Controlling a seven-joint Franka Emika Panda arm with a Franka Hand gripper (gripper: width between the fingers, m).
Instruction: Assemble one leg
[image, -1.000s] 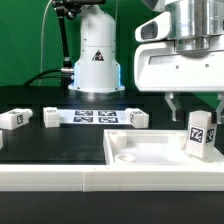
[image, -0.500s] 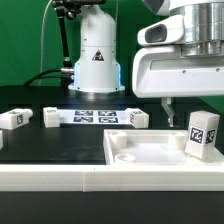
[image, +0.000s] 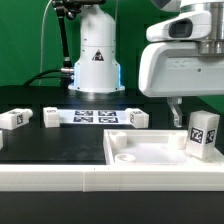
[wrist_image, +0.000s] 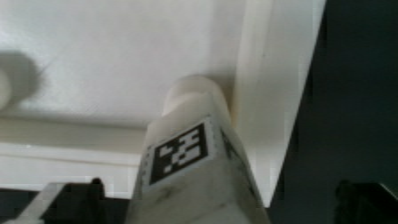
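- The gripper (image: 199, 108) hung with its jaws wide apart, holding nothing.
- In the exterior view only one finger (image: 176, 106) showed clearly below the white hand body. Its tip was about level with the top of the leg (image: 202, 133) and off to the exterior view's left of it, not touching.
- In the wrist view the gripper (wrist_image: 222, 203) appeared as two dark fingertips (wrist_image: 79, 200), one on either side of the leg (wrist_image: 189, 145), with a clear gap on each side.
- The leg stood upright inside the tray (image: 155, 150), close to the tray's wall (wrist_image: 267, 60) on the exterior view's right. Two tags faced the exterior camera.
- The tray lay on the black table (image: 60, 145), at the front.
- Further back, the marker board (image: 95, 116) lay flat on the table, with the middle post (image: 52, 117) just beside one end and the right post (image: 137, 119) just beside the other.
- The left post (image: 12, 118) lay well apart, at the exterior view's left edge.
- The arm's base (image: 97, 50) stood behind the marker board.
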